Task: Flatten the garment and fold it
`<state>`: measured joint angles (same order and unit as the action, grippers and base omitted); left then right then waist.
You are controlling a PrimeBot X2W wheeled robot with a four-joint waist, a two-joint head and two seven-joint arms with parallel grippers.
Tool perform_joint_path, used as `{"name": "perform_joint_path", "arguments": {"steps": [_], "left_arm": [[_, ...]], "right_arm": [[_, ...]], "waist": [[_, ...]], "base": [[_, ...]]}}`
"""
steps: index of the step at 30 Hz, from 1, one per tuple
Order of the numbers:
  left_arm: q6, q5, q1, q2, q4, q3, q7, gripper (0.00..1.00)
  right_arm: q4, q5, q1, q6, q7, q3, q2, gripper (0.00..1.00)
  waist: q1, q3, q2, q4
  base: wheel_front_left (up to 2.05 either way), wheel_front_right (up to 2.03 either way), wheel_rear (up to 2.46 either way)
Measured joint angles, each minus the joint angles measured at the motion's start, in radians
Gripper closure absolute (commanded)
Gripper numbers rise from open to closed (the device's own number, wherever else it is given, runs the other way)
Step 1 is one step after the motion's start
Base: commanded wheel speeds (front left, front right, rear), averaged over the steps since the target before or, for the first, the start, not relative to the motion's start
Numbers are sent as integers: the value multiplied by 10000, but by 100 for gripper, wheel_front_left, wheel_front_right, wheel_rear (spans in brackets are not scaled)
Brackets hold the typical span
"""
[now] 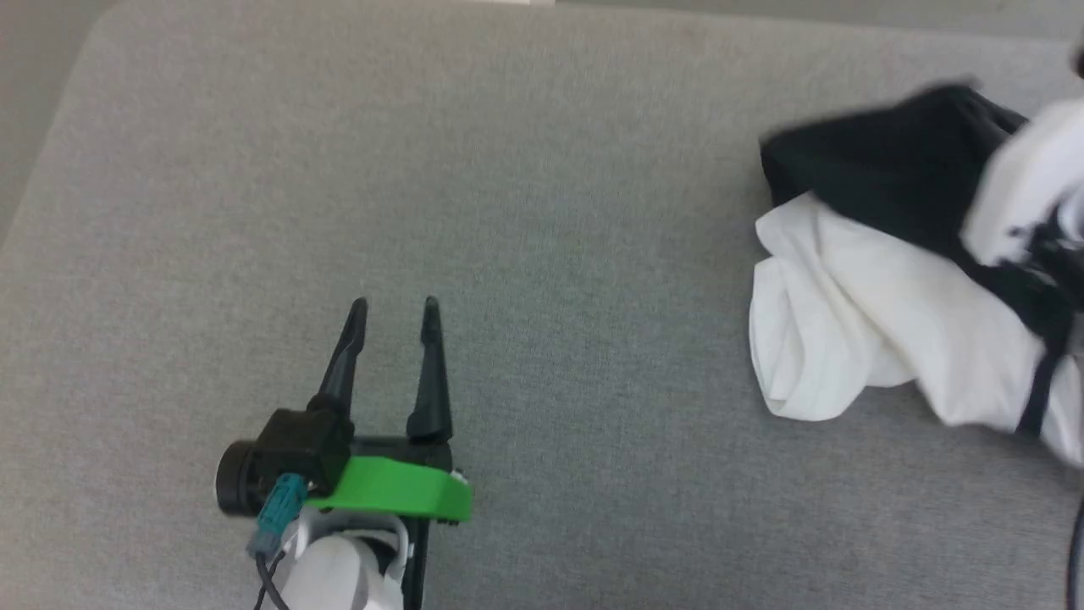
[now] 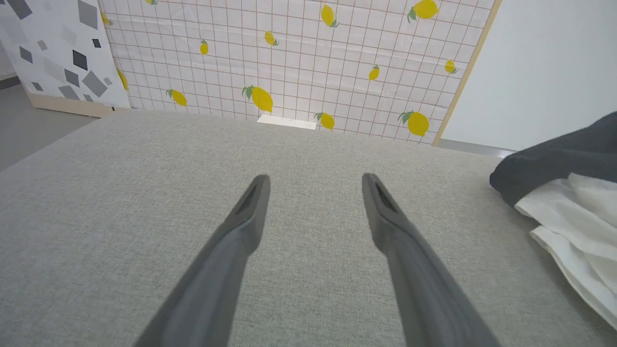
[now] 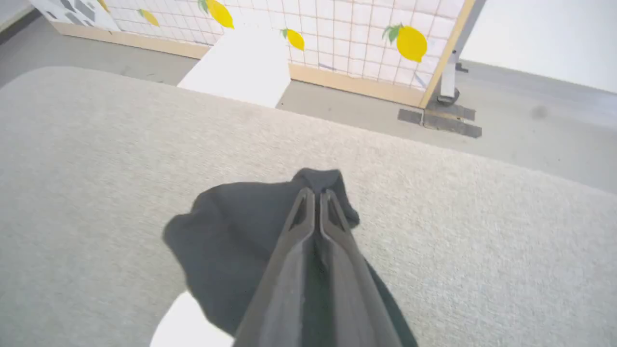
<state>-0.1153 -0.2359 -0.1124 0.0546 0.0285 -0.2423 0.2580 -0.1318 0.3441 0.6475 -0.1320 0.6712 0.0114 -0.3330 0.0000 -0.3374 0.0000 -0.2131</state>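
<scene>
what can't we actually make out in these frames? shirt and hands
Head view: the soft white T-shirt with black sleeves is motion-blurred and cut off by the right edge; a pale blur, likely the right forearm, covers part.
Right wrist view: the shut right hand hides its own pinch on the black cloth; amount caught unclear.
Left wrist view: the right edge cuts the T-shirt.
Neckline and hem: lost in bunched folds.

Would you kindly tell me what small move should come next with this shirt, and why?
Probably lift the right gripper a little and draw it outward to start opening the fabric. It is shut on the black part of the garment, which is held up above the gray surface, while the left gripper stands open, apart from it.
</scene>
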Motion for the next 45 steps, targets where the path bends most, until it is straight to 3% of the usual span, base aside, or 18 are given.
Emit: {"name": "perform_joint_path", "arguments": {"steps": [4,10,15,20,22,23,28,33,40,45], "left_arm": [[2,0,350,6,-38,215,0,0],[0,-6,772,8,77,497,0,0],[4,-27,987,15,127,631,0,0],[36,-36,1081,21,81,648,0,0],[44,-46,1097,19,48,616,0,0],[44,-82,1109,19,25,606,0,0],[44,-211,1168,21,-23,623,0,0],[42,-211,1237,27,-2,663,2,0],[38,-199,1402,182,199,721,0,0],[38,-92,1569,276,433,694,0,0]], "right_arm": [[1154,663,139,0,-207,-1499,384,100],[2529,2128,-667,0,-36,-4736,813,100],[2732,2934,-2255,0,232,-6694,717,100],[2084,3018,-3260,0,240,-7762,127,98],[1825,2907,-3405,0,79,-7921,-111,0],[1716,2847,-3412,0,-109,-7873,-138,0],[1833,3039,-3395,0,-934,-6851,345,0],[2592,2844,-3449,0,-2061,-4266,976,0],[4280,-56,-5340,0,-3891,115,1971,0],[4861,-1515,-6940,0,-5053,2205,2667,0]], "waist": [[0,585,0,65],[0,1375,0,69],[-1,1630,0,-203],[0,1661,0,-568],[0,1684,0,-661],[0,1715,0,-687],[0,1883,0,-580],[0,2039,0,-282],[0,2130,0,273],[0,2066,0,675]], "base": [[0,0,0],[0,0,0],[0,0,0],[0,0,0],[0,0,0],[0,0,0],[0,0,0],[0,0,0],[0,0,0],[0,0,0]]}}
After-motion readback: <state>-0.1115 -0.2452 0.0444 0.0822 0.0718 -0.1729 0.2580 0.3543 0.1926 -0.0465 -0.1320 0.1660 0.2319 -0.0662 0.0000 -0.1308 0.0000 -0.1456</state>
